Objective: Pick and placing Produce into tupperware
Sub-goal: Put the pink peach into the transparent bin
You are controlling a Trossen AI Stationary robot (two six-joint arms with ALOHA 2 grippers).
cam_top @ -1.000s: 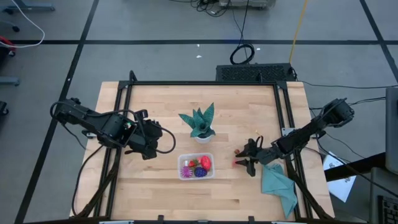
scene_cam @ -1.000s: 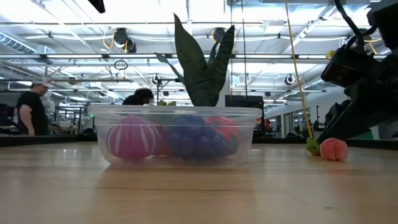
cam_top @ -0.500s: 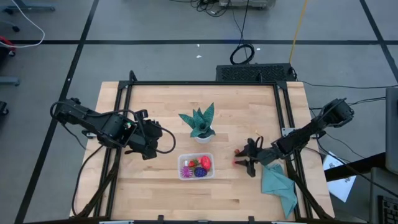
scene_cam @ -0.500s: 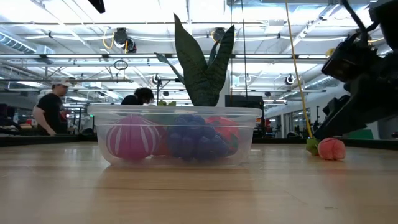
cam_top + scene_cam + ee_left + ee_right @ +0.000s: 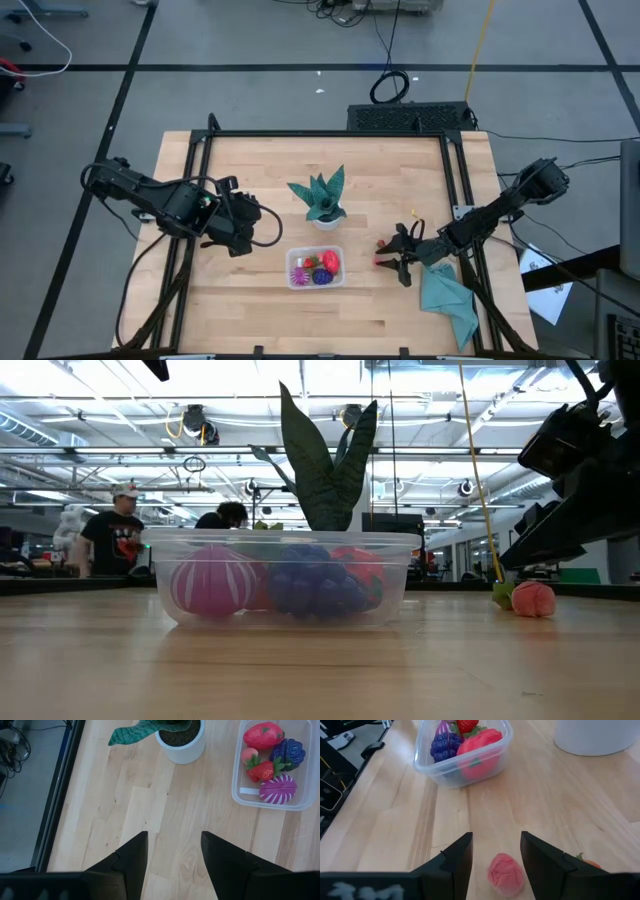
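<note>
The clear tupperware [image 5: 316,267] sits on the table near its middle, holding a pink-purple ball [image 5: 213,582], a dark purple piece [image 5: 315,586], a larger red piece [image 5: 263,735] and a strawberry [image 5: 263,770]. Right of it, my right gripper [image 5: 393,257] is open. A pink-red round piece [image 5: 505,873] lies on the wood between its fingers, with a gap on each side. A second small piece [image 5: 588,863] with a green bit lies beside it. My left gripper [image 5: 252,222] waits open, left of the tupperware.
A teal spiky plant in a white pot [image 5: 324,201] stands just beyond the tupperware. A teal cloth [image 5: 448,300] lies at the table's near right corner, behind my right gripper. Bare wood lies between the loose pieces and the tupperware. People move in the room beyond.
My right gripper has risen a little above the pink-red piece, staying open. A person in the room behind has walked to the right.
</note>
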